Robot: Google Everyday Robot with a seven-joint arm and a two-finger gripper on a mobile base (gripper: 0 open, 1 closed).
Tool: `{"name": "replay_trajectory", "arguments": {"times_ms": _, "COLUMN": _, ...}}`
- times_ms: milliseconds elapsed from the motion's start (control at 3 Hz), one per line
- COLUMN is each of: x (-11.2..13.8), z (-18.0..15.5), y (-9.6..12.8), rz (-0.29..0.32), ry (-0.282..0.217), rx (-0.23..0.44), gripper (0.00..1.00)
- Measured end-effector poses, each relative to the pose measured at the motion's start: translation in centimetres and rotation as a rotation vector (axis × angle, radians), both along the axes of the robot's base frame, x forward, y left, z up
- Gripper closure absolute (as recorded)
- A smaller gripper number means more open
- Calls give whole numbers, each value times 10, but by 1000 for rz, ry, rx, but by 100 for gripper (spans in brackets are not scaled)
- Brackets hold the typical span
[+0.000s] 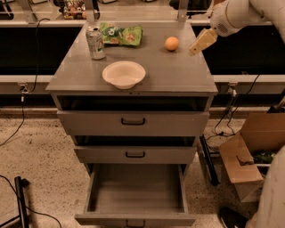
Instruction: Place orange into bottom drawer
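The gripper hangs over the back right part of the grey cabinet top, at the end of the white arm that comes in from the upper right corner of the view. Its pale yellow end slants down and toward the picture's left. From this angle it reads as a single wedge, so I cannot tell whether it is spread or closed.

The orange sits on the cabinet top just beside the gripper's tip, on the side the tip points to. A narrow strip of bare grey surface shows between them, so the two seem apart rather than touching.

Farther out on that same side, well away from the gripper, a green snack bag lies at the back edge. A soda can stands upright next to it. A white bowl rests nearer the front of the top, below and to the picture's left of the gripper.

Far beneath the gripper, the bottom drawer is pulled well out, its flat grey floor exposed and its dark handle at the lower edge of the view. The top drawer and the middle drawer above it each stand slightly out, with a dark gap over each front. On the floor under the arm's side stands an open cardboard box.
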State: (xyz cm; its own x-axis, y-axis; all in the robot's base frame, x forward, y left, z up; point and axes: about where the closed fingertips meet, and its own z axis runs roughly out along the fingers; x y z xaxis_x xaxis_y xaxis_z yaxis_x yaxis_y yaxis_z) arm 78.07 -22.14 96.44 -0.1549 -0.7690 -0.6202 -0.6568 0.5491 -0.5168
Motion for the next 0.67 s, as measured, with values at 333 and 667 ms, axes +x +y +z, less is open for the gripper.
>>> {"name": "replay_trajectory", "arguments": {"times_ms": 333, "x": 25, "z": -15, "y": 8, "rz": -13, "ry": 4, "rx": 202, "gripper": 0}}
{"name": "replay_trajectory", "arguments": {"times_ms": 667, "x": 26, "z": -19, "y": 11, "rz": -8, "ry": 11, "rx": 203, "gripper": 0}}
